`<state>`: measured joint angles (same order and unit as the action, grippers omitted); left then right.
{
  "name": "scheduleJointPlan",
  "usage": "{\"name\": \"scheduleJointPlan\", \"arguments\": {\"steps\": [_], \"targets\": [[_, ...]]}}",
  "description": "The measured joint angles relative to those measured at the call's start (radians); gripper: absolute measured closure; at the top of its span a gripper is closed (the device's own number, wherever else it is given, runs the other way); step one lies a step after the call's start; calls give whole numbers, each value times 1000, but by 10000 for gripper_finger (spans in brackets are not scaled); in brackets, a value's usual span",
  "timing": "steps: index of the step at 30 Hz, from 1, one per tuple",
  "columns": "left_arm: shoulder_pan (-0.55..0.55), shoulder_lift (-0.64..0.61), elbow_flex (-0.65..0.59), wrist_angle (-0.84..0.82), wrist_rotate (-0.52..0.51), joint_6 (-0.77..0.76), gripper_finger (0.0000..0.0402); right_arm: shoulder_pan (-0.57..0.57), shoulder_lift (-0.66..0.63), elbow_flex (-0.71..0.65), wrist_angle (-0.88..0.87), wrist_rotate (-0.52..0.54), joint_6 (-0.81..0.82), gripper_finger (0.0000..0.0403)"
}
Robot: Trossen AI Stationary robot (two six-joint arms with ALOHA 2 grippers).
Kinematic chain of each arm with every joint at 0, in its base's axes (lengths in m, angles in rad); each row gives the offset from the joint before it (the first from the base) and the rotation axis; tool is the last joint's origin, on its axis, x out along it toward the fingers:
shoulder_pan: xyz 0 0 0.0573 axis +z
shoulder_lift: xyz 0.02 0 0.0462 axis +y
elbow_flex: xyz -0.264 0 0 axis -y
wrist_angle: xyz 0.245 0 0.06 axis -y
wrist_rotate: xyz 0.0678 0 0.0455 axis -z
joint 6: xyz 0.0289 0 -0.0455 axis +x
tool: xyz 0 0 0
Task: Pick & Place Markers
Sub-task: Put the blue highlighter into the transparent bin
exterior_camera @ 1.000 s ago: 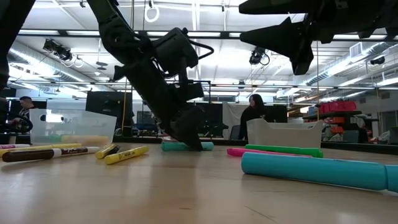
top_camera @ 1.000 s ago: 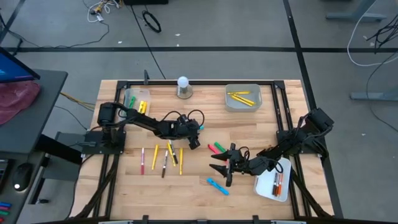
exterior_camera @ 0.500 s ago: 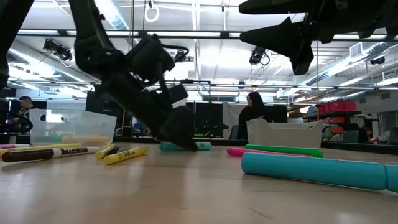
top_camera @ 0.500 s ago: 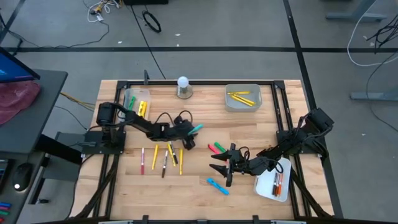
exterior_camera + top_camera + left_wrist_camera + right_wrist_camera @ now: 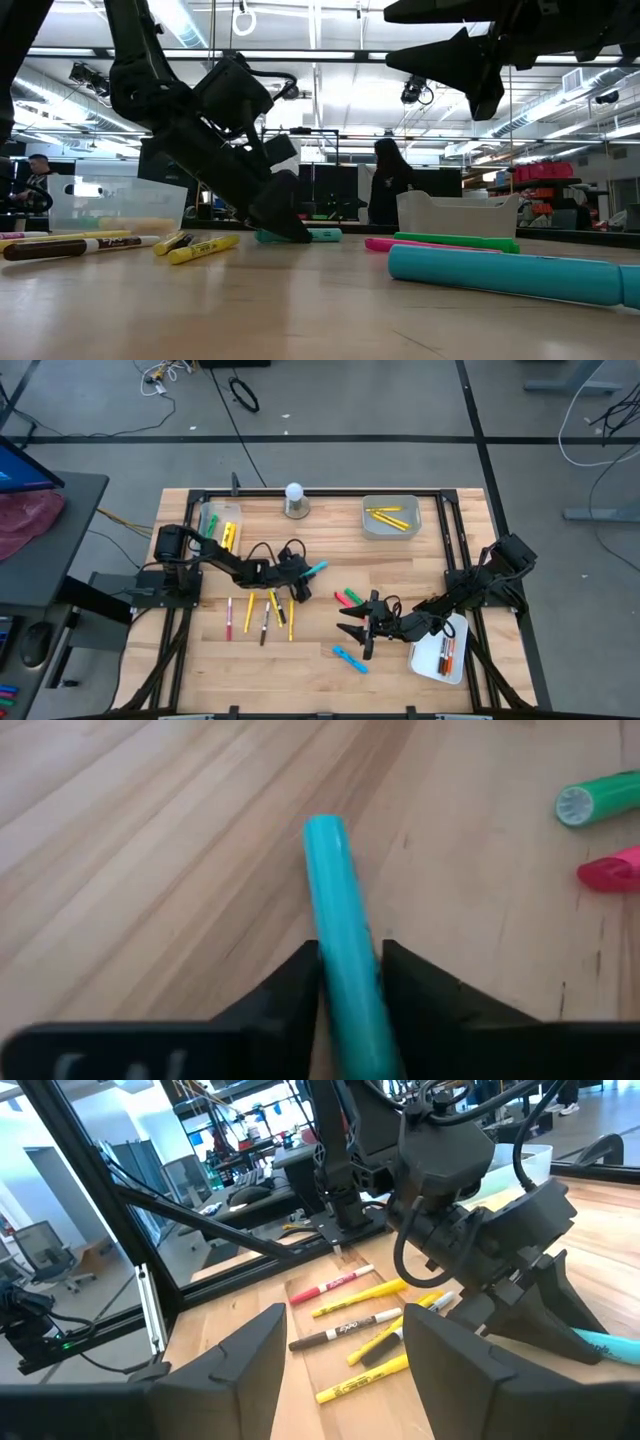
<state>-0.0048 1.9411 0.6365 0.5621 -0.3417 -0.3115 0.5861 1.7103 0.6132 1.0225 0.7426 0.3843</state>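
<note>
A light-blue marker (image 5: 314,569) lies on the wooden table near its middle, and my left gripper (image 5: 299,584) is shut on it, slanting down from the table's left. Green and pink markers (image 5: 348,598) lie just to its right. Several yellow, red and dark markers (image 5: 262,612) lie in a row nearer the front. Another light-blue marker (image 5: 350,659) lies at the front. My right gripper (image 5: 356,628) hangs open above the table, between that marker and the green and pink ones, with nothing between its fingers. My left gripper has the light-blue marker between its two fingers (image 5: 298,982), one on each long side, at the marker's near-left end (image 5: 352,982). The fingers slant down from the table's left and lie along the marker. The marker lies on the table, its free end (image 5: 323,828) pointing far-right.
A clear tray (image 5: 220,520) with yellow markers stands at the far left and a grey tray (image 5: 390,517) with yellow markers at the far right. A white tray (image 5: 441,651) with dark and red markers sits at the near right. A white ball on a base (image 5: 294,497) stands at the far edge.
My left gripper has turned a little, almost in place, so the light-blue marker's far-right end now shows beyond its fingers. The marker has stayed on the table.
</note>
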Motion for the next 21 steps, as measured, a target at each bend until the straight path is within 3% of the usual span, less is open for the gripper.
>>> {"name": "scheduleJointPlan", "arguments": {"steps": [3,11,21], "targets": [[0,0,-1,5,0,0,328,0,0,0,0,0,0,200],[-31,-128,-14,-98,-4,23,332,0,0,0,0,0,0,200],[-79,-620,-11,-704,-324,-50,327,-1,0,0,-2,0,-3,200]]}}
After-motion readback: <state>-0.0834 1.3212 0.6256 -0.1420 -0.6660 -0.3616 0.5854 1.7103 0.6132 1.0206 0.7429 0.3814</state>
